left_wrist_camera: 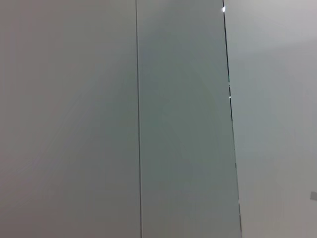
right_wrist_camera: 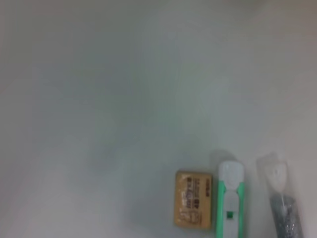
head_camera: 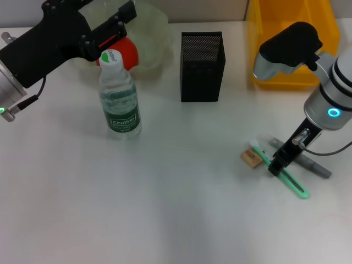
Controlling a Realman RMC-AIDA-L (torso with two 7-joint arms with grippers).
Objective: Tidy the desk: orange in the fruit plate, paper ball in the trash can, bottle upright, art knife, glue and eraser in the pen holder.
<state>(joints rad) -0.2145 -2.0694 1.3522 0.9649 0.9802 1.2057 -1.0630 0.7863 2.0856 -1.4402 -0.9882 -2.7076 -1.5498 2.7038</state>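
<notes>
White desk [head_camera: 165,220] — black mesh pen holder [head_camera: 202,66], yellow bin [head_camera: 289,33] behind.

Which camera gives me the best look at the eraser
The right wrist view shows the eraser best: it lies close, unobstructed, its printed face visible, apart from the green art knife beside it. The head view shows the eraser only small, beside the knife near the right gripper. The left wrist view shows nothing of it.
</notes>
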